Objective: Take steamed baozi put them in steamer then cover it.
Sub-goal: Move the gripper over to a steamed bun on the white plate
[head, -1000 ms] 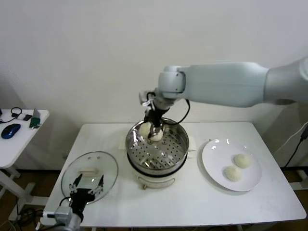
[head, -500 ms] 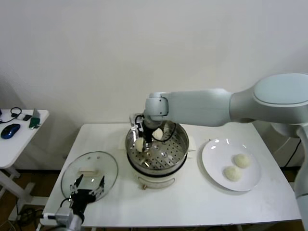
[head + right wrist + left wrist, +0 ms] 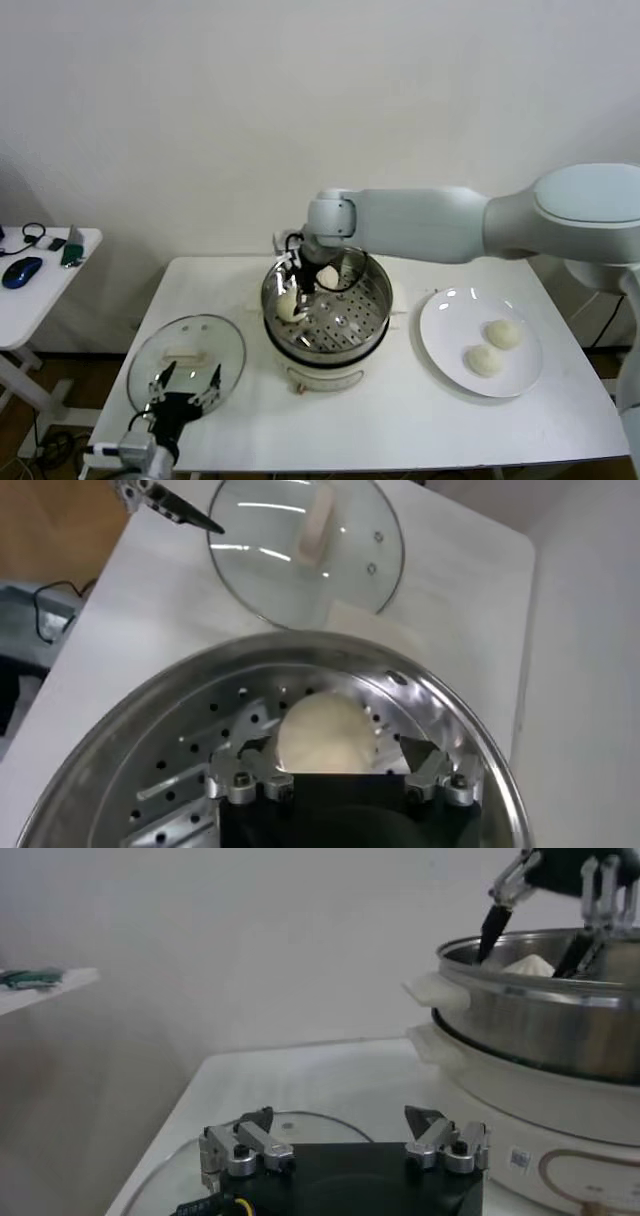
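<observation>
**Two buns in, two to go**

While the right gripper hangs inside the steamer, its jaws stand spread around a baozi resting on the perforated tray, seemingly let go. Another bun sits behind it. Two buns remain on the plate. The cover lies on the bench, with the left gripper parked over it, jaws spread and empty. Roughly halfway, I judge.
</observation>
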